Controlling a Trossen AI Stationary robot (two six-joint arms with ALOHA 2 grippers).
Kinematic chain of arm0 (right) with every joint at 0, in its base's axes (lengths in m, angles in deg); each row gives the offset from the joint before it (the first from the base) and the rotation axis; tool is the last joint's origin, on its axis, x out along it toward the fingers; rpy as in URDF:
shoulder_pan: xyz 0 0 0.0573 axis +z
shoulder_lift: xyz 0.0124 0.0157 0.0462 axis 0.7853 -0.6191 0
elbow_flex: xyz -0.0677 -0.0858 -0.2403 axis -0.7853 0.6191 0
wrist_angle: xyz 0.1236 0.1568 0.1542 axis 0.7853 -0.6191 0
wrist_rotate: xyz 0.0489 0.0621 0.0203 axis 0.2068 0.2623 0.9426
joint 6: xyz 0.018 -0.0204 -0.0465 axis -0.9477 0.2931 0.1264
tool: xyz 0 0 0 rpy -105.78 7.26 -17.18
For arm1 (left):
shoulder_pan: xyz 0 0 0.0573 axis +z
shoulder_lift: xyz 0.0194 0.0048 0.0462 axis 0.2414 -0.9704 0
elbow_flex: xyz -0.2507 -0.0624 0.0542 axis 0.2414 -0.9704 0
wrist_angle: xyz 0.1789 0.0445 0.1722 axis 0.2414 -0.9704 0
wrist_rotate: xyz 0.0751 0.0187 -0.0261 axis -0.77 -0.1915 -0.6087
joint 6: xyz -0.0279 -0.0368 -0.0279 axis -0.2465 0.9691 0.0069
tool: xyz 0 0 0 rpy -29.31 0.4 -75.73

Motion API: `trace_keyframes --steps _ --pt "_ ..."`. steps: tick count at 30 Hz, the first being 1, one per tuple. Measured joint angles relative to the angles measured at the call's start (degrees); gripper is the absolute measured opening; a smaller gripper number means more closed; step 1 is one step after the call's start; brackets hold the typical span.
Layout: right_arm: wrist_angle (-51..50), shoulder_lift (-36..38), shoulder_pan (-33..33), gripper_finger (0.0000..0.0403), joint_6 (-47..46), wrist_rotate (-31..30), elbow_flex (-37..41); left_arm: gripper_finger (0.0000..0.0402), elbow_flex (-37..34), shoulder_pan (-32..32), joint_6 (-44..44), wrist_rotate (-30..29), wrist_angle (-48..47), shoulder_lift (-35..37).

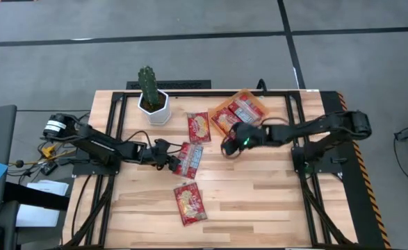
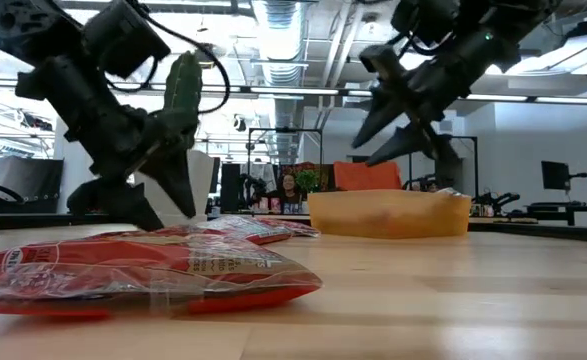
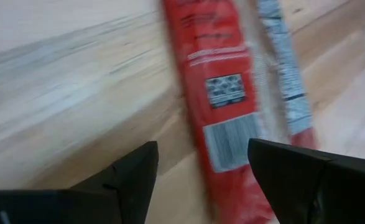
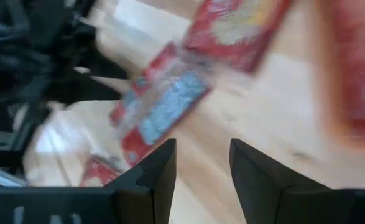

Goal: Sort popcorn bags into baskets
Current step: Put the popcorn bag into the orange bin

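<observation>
Several flat red popcorn bags lie on the wooden table. One with blue-white bands (image 1: pixel 190 159) lies at the middle, one with a cream panel (image 1: pixel 199 127) beyond it, and another (image 1: pixel 190 203) near the front edge. More bags (image 1: pixel 247 106) sit in the orange tray (image 1: pixel 217 112), which rests flat on the table toward its far side. My left gripper (image 1: pixel 170 160) is open and low, with its fingers on either side of the banded bag's end (image 3: pixel 232 134). My right gripper (image 1: pixel 229 147) is open, empty and raised (image 2: pixel 393 130) just in front of the tray.
A white pot with a green cactus (image 1: pixel 151 97) stands at the table's far left, behind the left arm. The front bag (image 2: pixel 143 270) fills the low view's foreground. Bare wood lies to the front right of the table (image 1: pixel 273 194).
</observation>
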Motion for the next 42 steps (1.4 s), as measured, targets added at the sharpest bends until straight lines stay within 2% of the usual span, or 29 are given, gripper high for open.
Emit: trace_keyframes --steps 4,9,14,21,25,28,33,37,42 --pt "8.2 -6.4 5.1 0.0162 -4.5 -2.9 -0.1 0.0238 0.1 0.6 0.0 0.4 2.4 -2.9" --pt "15.8 -15.5 8.0 0.0145 -9.6 -3.3 -0.1 0.0238 0.1 0.8 -0.2 2.2 8.0 -6.0" --pt "26.6 -23.2 9.0 0.0132 -13.9 -1.2 -0.3 0.0238 0.1 0.8 1.3 4.8 13.0 -10.4" --pt "29.8 -29.8 8.8 0.0127 -11.5 2.1 -6.0 0.0238 0.1 0.8 1.3 5.6 18.5 -13.2" --pt "28.6 -32.5 8.1 0.0148 -11.6 6.9 -10.3 0.0238 0.1 0.8 1.4 5.8 18.6 -13.3" --pt "27.9 -33.6 7.6 0.0184 -11.7 11.5 -12.0 0.0238 0.1 0.8 1.5 5.8 18.6 -13.3" --pt "23.7 -31.5 7.1 0.0234 -15.0 13.9 -11.8 0.0238 0.1 0.8 1.4 6.0 18.8 -13.3" --pt "12.8 -25.3 6.0 0.0236 -13.6 11.6 -11.9 0.0238 0.1 0.8 1.4 6.1 19.9 -13.4" --pt "-2.6 -19.5 6.4 0.0221 -11.2 1.7 -11.8 0.0238 0.1 0.8 1.4 6.2 20.7 -13.5"
